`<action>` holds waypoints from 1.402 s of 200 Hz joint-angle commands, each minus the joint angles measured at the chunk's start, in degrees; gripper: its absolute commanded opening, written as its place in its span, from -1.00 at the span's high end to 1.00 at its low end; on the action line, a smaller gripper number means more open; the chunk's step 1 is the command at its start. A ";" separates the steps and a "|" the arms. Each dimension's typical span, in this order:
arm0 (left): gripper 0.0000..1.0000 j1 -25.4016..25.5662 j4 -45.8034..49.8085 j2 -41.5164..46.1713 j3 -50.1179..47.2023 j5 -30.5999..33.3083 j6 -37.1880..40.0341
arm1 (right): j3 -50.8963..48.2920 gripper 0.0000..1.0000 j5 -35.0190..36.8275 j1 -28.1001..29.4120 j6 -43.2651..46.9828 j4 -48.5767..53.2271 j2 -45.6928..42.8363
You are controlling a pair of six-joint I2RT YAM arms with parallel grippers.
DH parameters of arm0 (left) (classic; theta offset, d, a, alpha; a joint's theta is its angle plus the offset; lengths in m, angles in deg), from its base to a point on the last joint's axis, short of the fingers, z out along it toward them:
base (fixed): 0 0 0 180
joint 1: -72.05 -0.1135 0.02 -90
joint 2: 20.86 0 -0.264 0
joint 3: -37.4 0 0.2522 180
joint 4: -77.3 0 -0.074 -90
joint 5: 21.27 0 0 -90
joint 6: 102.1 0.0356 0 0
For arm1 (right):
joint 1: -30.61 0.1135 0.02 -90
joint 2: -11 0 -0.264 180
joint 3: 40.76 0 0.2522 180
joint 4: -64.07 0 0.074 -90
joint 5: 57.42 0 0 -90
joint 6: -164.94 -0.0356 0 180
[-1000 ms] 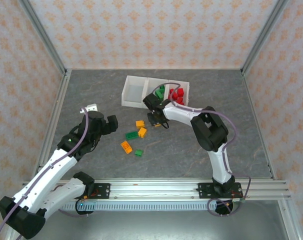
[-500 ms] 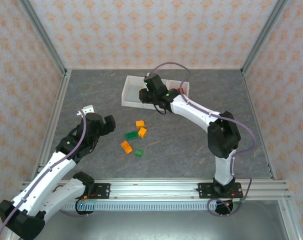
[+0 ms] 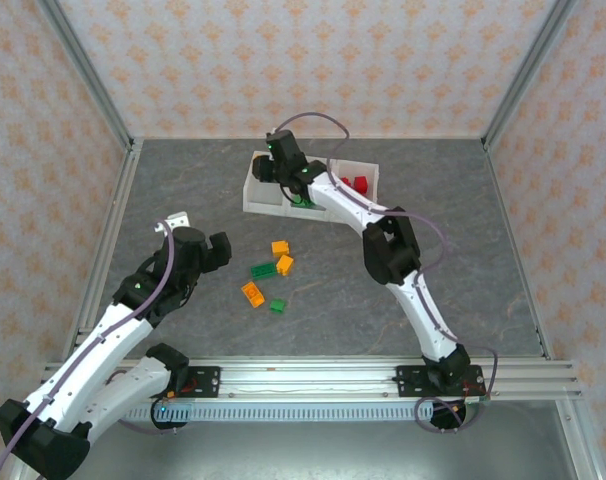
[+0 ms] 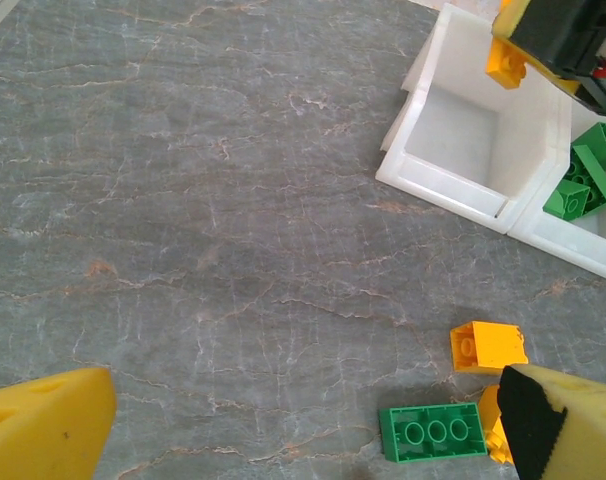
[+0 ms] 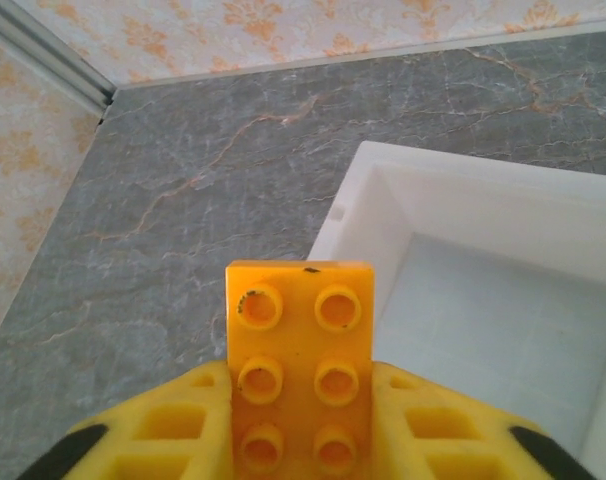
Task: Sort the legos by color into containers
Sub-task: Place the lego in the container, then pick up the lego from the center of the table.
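Over the tray's (image 5: 463, 200) 9 o'clock bin: right gripper (image 5: 301, 400) clamps orange brick (image 5: 301, 330), poised to drop. That bin's empty, so likely orange's. Left gripper (image 4: 303, 420) wide, empty, loose bricks (image 4: 431, 432) at its 5 o'clock.

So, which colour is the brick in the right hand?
Orange brick; clearest in the right wrist view.
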 commanded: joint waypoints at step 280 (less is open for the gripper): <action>-0.79 6.77 1.66 -50.23 26.62 -18.17 2.81 | -84.00 -0.99 12.91 -1.44 -3.86 9.15 -89.60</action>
